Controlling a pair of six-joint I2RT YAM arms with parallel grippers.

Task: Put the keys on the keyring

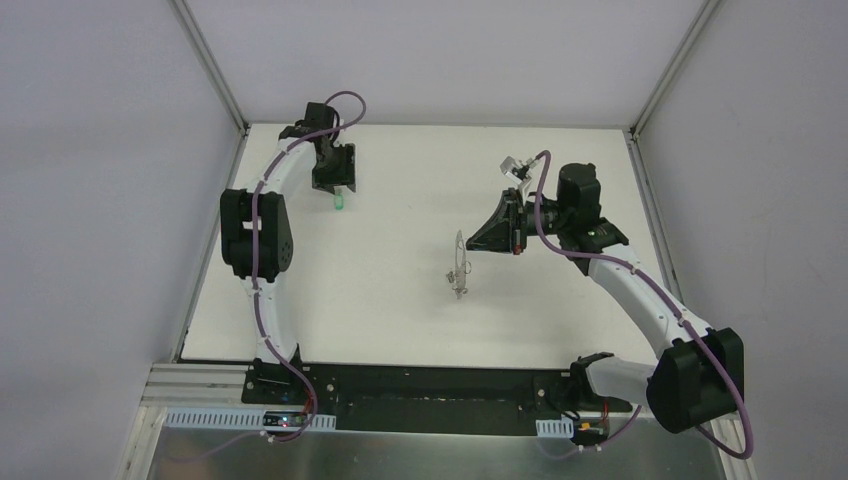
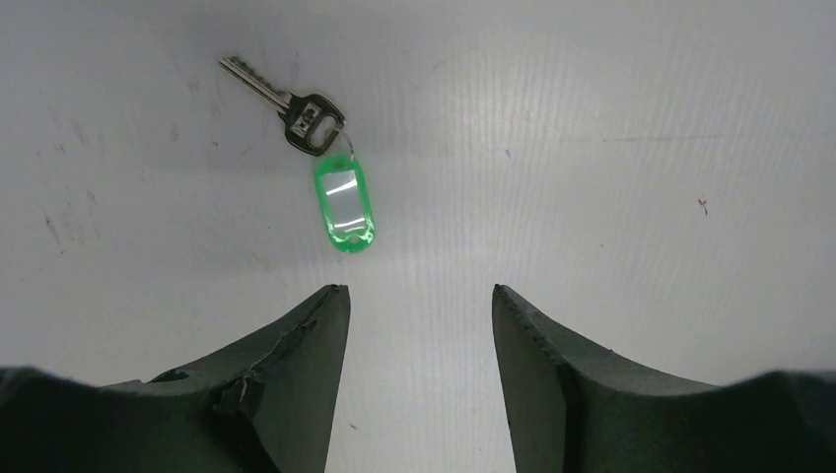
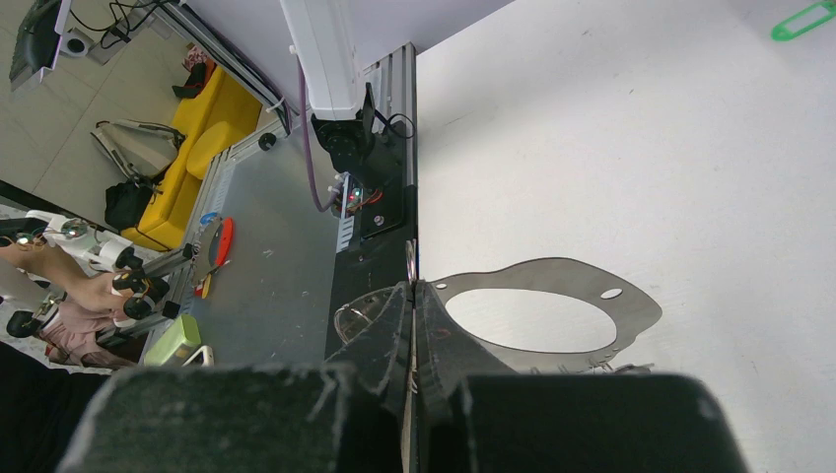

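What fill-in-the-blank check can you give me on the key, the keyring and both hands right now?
The left hand hovers with its fingers ____.
The key lies on the table, joined to a ____ tag.
The keyring is gripped by the right hand, whose fingers are ____ on it.
Missing words: open; green; shut.

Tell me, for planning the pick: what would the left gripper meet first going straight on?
Probably bare table; the key's green tag lies just left, in the wrist view, of the centre line of the open left gripper.
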